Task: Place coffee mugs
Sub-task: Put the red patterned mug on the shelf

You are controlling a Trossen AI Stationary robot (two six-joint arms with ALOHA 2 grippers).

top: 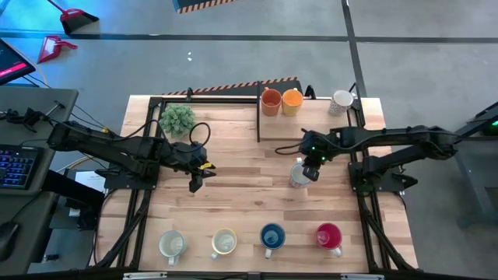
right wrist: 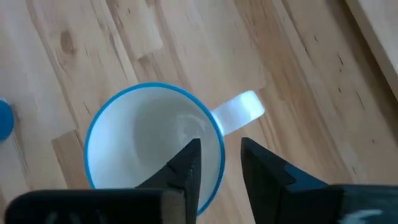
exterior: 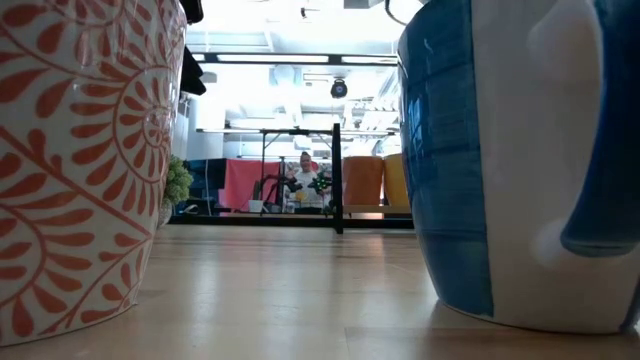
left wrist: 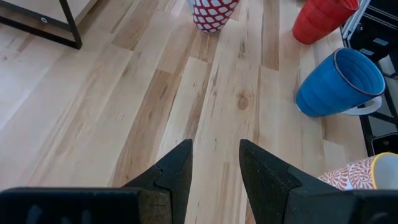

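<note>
Four coffee mugs stand in a row along the table's near edge: white (top: 171, 243), cream with orange swirls (top: 224, 243), blue (top: 272, 236) and red-pink (top: 329, 235). Two orange mugs (top: 281, 101) and a pale one (top: 341, 99) stand at the far edge. Right of the table's middle, a red-and-white patterned mug (left wrist: 211, 12) with a blue rim (right wrist: 99, 124) stands upright. My right gripper (right wrist: 221, 144) is open just above it, one finger over its inside and one outside, beside the handle (right wrist: 239, 112). My left gripper (left wrist: 214, 146) is open over bare wood, left of centre.
A small green plant (top: 177, 118) stands at the far left of the table. A black frame (top: 258, 117) runs along the far half. Bare wood lies between the two grippers. A person (exterior: 303, 175) shows in the room beyond the table.
</note>
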